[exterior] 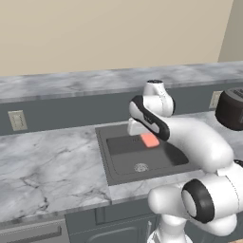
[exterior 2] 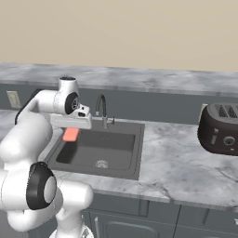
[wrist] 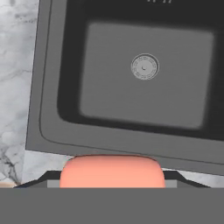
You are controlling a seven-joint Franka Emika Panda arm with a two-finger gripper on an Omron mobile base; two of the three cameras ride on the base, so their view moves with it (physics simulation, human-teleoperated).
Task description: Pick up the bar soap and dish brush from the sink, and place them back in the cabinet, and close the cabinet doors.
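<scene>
Soap (wrist: 112, 171) sat clamped between the gripper (wrist: 112, 186) fingers, held up above the sink (exterior: 105, 156) rim near its front edge. Brush not seen. Judged step: carry to cabinet. Best done by keeping the grip firm, rising straight and clearing the faucet (exterior 2: 102, 108) before swinging away.

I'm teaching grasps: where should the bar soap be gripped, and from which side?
Grip the bar soap across two opposite edges, near its middle, coming down from above. It is a small rounded slab, so those edges offer near-parallel faces. The tool appears to pinch it this way above the sink.
</scene>
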